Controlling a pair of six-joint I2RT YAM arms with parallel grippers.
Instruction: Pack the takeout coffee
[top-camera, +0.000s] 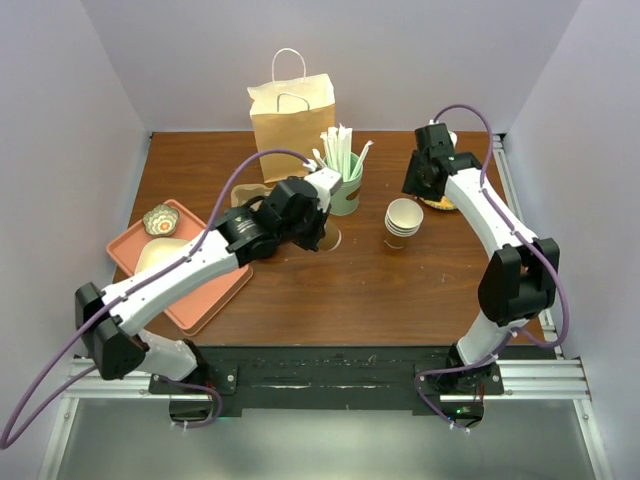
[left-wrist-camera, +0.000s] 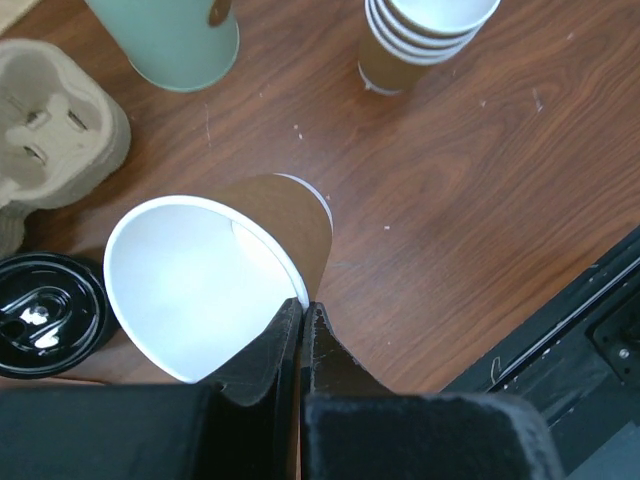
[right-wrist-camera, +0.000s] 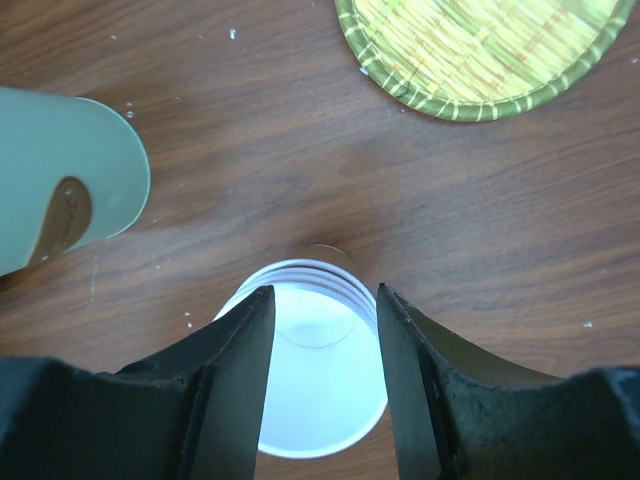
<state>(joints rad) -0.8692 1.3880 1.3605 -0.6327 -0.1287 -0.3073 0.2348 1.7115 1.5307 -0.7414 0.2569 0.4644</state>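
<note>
- takeout coffee cup (left-wrist-camera: 190, 280), lidless and empty, is held above the table (left-wrist-camera: 470, 200) near the mint holder (left-wrist-camera: 175, 40); mostly hidden from above.
- left tool (left-wrist-camera: 305, 306) is clamped on its rim.
- right tool (right-wrist-camera: 325, 292) has its jaws apart over the cup stack (right-wrist-camera: 320, 375).

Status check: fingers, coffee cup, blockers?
Left gripper shut on rim of lidless brown paper cup. Right gripper open over stack of white-rimmed paper cups. Round black plastic lid loose beside cup; brown paper bag upright at back.
</note>
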